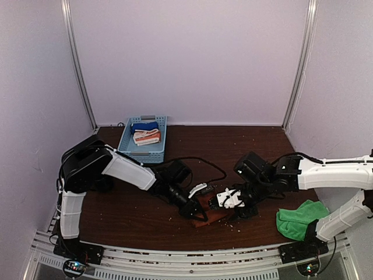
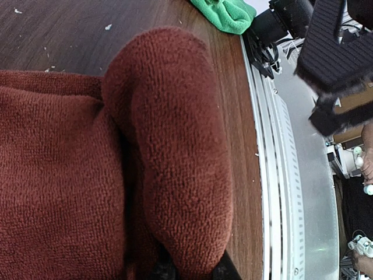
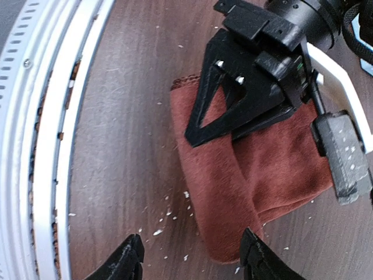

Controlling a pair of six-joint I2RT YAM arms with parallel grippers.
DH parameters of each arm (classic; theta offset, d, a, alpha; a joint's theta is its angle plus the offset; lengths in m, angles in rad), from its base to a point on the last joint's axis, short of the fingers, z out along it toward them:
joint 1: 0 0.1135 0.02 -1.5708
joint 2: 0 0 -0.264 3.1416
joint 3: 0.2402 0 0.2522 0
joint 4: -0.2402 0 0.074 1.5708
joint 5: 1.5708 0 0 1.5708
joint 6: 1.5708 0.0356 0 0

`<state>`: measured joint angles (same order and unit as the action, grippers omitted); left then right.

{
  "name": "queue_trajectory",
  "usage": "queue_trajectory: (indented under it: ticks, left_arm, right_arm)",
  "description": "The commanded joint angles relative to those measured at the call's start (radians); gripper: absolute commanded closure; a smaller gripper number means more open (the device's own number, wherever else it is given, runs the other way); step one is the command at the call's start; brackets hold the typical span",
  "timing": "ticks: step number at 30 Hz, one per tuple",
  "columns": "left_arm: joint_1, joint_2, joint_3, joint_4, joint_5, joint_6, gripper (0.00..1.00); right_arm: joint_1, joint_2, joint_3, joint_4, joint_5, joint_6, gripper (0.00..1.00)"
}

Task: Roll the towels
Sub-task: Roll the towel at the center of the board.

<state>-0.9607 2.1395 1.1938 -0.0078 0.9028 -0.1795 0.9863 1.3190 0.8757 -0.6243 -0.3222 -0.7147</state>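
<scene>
The rust towel lies folded near the table's front edge, between the two arms. My left gripper is shut on a rolled fold of it; in the left wrist view that thick fold runs down between the fingertips of the gripper. My right gripper is open, a little way above the table at the towel's near end, its right fingertip beside the cloth and nothing held. The left gripper shows there, clamped on the towel. The green towel lies crumpled at the front right, also seen from the left wrist.
A blue basket at the back left holds a blue cloth and a white-and-orange striped cloth. A black cable loops across the table's middle. The metal rail at the front edge is close to both grippers. White crumbs dot the wood.
</scene>
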Motion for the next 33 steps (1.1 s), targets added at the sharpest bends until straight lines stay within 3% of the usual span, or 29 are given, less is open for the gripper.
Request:
queue_trajectory:
  ticks: [1,12,20,22,26,33]
  left_arm:
    - [-0.013,0.086,-0.041,-0.156,-0.074,-0.001,0.84]
    - [-0.013,0.088,-0.033,-0.179,-0.083,0.015,0.83]
    - [-0.013,0.062,-0.059,-0.176,-0.091,0.01,0.83]
    - [-0.013,0.033,-0.071,-0.172,-0.097,0.011,0.78]
    - [-0.012,-0.059,-0.086,-0.189,-0.126,0.026,0.58]
    - [0.012,-0.308,-0.15,-0.246,-0.465,-0.033,0.48]
  right_arm:
    - [0.061,0.046,0.004,0.188,0.173,-0.004,0.41]
    - [0.117,0.199,-0.04,0.262,0.2,-0.098,0.42]
    - [0.119,0.278,-0.09,0.329,0.257,-0.111,0.63]
    - [0.118,0.296,-0.093,0.335,0.264,-0.116,0.67]
    - [0.116,0.349,-0.081,0.326,0.264,-0.124,0.76]
    - [0.108,0.388,0.06,0.082,0.065,-0.007,0.83]
